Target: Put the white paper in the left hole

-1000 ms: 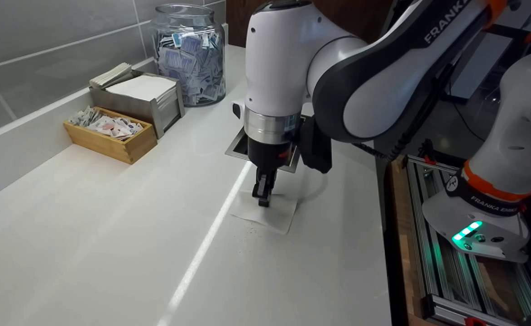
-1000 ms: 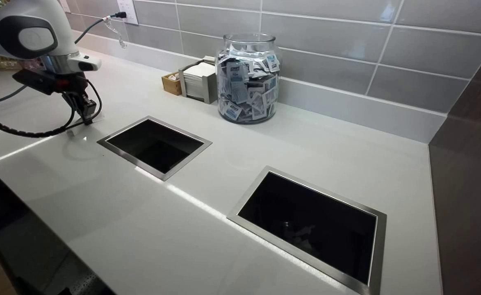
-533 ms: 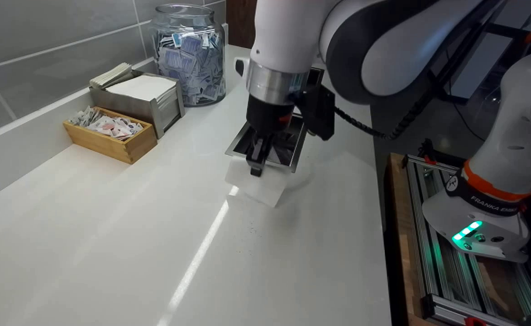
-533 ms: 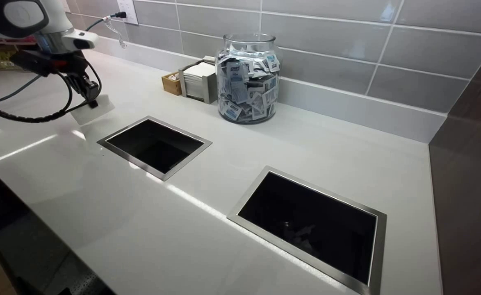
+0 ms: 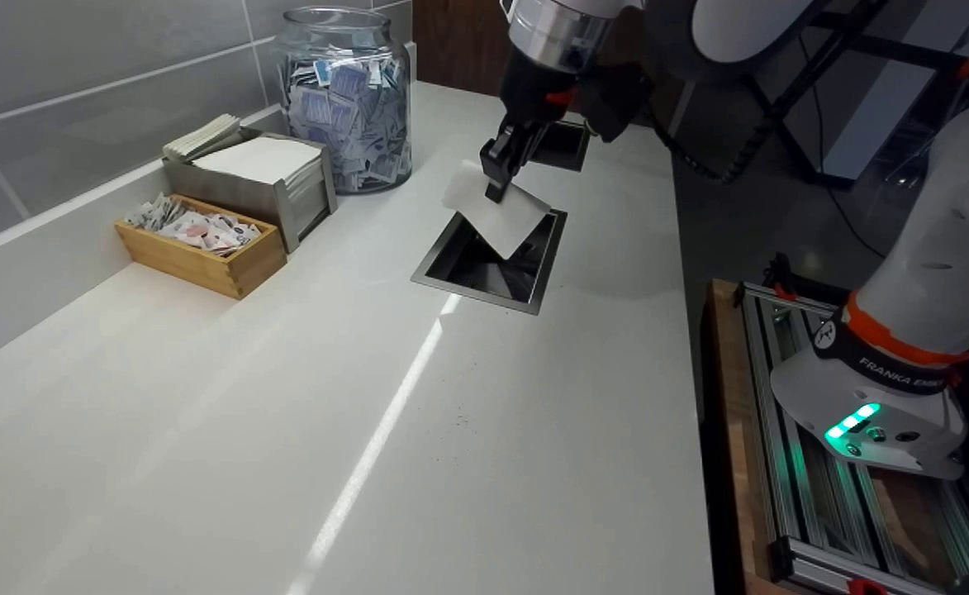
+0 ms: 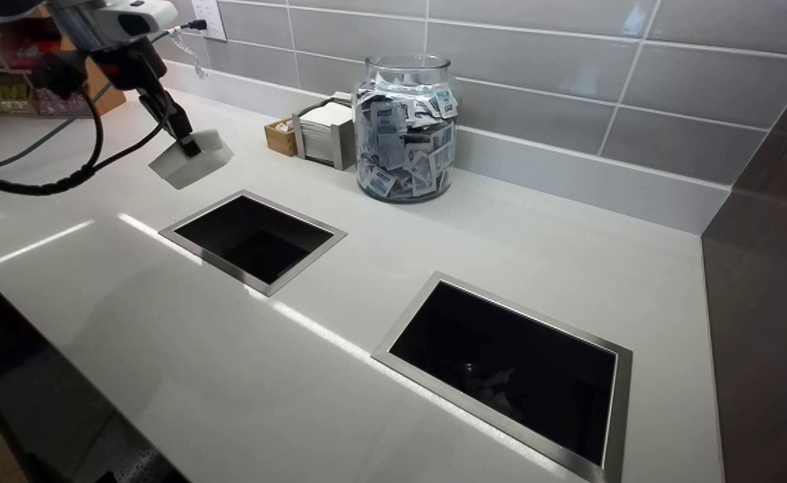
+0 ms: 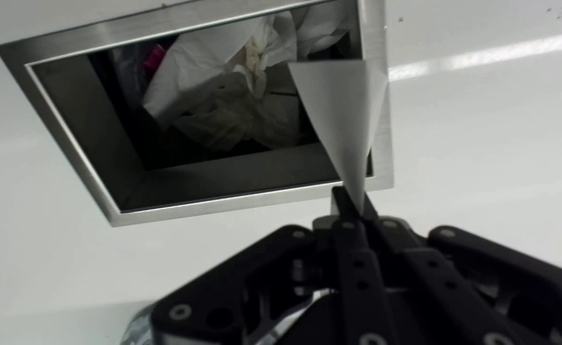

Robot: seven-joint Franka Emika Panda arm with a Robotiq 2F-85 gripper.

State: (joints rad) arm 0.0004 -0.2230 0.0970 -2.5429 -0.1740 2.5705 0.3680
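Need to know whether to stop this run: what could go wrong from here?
In the wrist view the white paper overlaps the rim of the nearby hole, so if the pincer opened here, the paper might land on the counter. The paper spreads out on both sides of the pincer, so a corner could snag on that rim. Another hole lies further along, so a mix-up seems possible.

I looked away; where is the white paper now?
In an exterior view, the white paper is pinched in the gripper, right of the glass jar and partly hiding a hole.
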